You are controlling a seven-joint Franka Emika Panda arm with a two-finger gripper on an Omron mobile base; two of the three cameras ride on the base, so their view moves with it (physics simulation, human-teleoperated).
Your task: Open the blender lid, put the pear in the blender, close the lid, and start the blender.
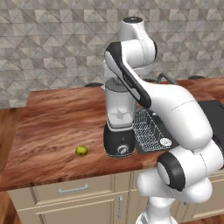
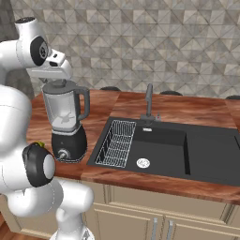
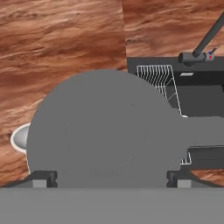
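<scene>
Directly above blender lid (image 3: 105, 131): tool (image 3: 109, 177), fingers apart, gripping nothing; pear (image 1: 81, 151) on counter (image 1: 52, 127).

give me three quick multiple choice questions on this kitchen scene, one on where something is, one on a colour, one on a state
1. Where does the small yellow-green pear lie?
A. in the sink
B. on the wooden counter beside the blender's black base
C. inside the jar

2. What colour is the round knob on the front of the tall glass-jar blender?
A. silver
B. red
C. yellow

3. How is the two-finger gripper over the flat round dark grey blender lid?
A. shut on the lid
B. holding the pear
C. open

Answers: B, the pear rests on the wood; A, the knob shines silver; C, the fingertips stand wide apart.
</scene>
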